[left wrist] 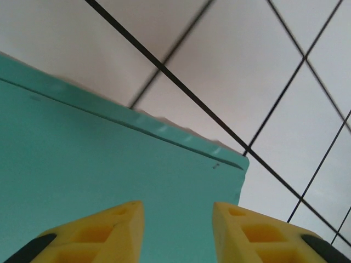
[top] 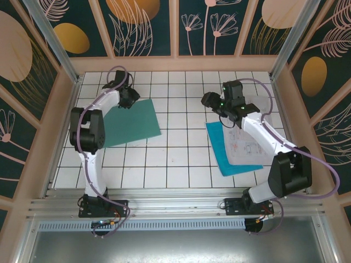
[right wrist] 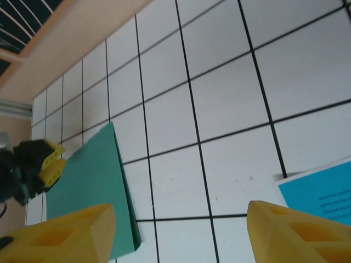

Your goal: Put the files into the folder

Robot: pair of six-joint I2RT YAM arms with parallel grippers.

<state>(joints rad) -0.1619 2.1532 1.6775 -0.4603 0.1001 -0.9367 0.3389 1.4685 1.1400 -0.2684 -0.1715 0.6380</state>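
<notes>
The left claw hangs a little open over the far corner of the green folder, holding nothing, maybe to lift its cover. The right claw is spread wide and empty, near the files lying on the right

My top camera looks down on the whole counter from behind. The left wrist view hugs the folder; the right sees it farther off.
</notes>
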